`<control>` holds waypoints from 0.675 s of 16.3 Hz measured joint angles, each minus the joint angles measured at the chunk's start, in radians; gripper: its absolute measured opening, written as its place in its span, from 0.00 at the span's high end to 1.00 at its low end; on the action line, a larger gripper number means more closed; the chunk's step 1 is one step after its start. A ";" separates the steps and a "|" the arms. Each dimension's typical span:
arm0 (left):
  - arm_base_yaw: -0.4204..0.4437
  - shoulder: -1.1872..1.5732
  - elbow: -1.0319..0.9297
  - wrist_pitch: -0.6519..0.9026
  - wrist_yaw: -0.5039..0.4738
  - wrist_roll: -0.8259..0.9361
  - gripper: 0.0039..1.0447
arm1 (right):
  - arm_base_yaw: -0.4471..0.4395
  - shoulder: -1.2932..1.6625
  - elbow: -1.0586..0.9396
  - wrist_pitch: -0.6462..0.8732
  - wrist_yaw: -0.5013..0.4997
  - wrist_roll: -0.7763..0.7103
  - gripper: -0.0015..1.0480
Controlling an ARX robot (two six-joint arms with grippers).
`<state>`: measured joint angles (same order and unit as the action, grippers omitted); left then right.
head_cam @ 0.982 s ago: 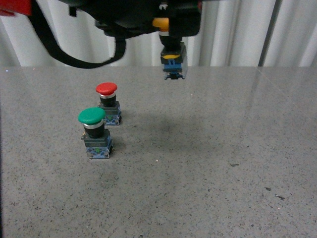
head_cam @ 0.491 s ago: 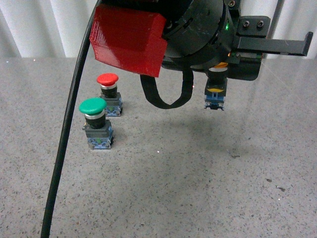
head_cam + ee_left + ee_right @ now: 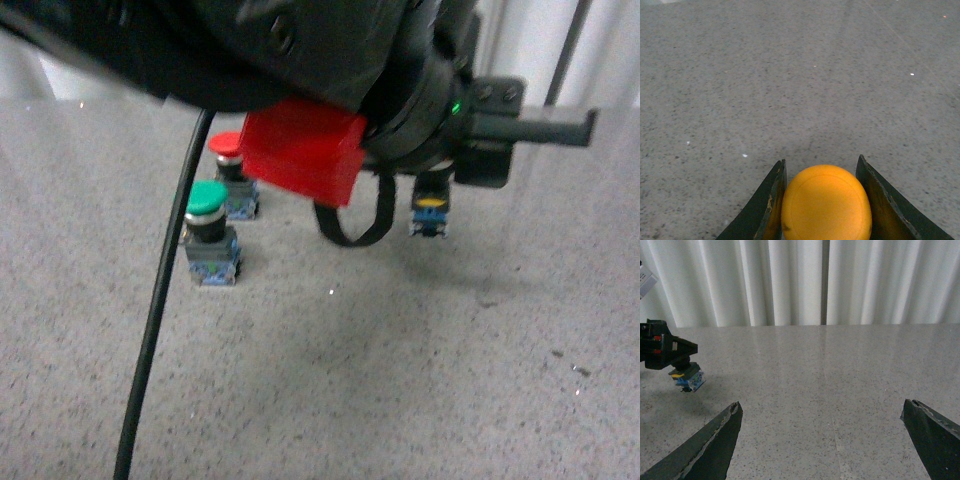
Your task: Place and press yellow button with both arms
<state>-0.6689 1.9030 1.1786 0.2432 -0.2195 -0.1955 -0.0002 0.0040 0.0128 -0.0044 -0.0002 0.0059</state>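
On my left wrist feed, the left tool (image 3: 821, 165) is clenched on the yellow button (image 3: 826, 205). The two dark fingers (image 3: 771, 202) press against either side of its domed cap, and the cap fills the gap between them. Beyond the cap lies only speckled grey tabletop (image 3: 800, 75).

On the front feed, a black cable (image 3: 160, 300) hangs nearest the camera and runs down across the left of the picture. Behind it the green button (image 3: 208, 235) stands upright on the tabletop. The red button (image 3: 228, 160) stands just beyond it, partly hidden by a red block (image 3: 300, 150) fixed to the left arm (image 3: 300, 50). That arm spans the top of the view, with a black strap (image 3: 350, 225) looping beneath it. Further right, the yellow button hangs base-down from the arm's end, lifted clear of the tabletop and well apart from the other two buttons. A faint shadow lies on the surface below it.

The right tool (image 3: 821, 404) is released, its fingers spread wide above bare tabletop. Out beyond the left finger I see the gripped button far off to one side. White pleated curtain (image 3: 790, 280) closes the far edge of the tabletop.
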 joint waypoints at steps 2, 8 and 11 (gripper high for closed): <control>0.023 0.008 -0.019 0.002 0.003 -0.011 0.67 | 0.000 0.000 0.000 0.000 0.000 0.000 0.06; 0.012 0.036 -0.013 -0.014 0.034 -0.031 0.67 | 0.000 0.000 0.000 0.000 0.000 0.000 0.06; 0.017 0.037 -0.011 -0.017 0.037 -0.044 0.60 | 0.000 0.000 0.000 0.000 0.000 0.000 0.06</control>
<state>-0.6521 1.9404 1.1679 0.2264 -0.1822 -0.2398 -0.0002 0.0040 0.0128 -0.0044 -0.0002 0.0059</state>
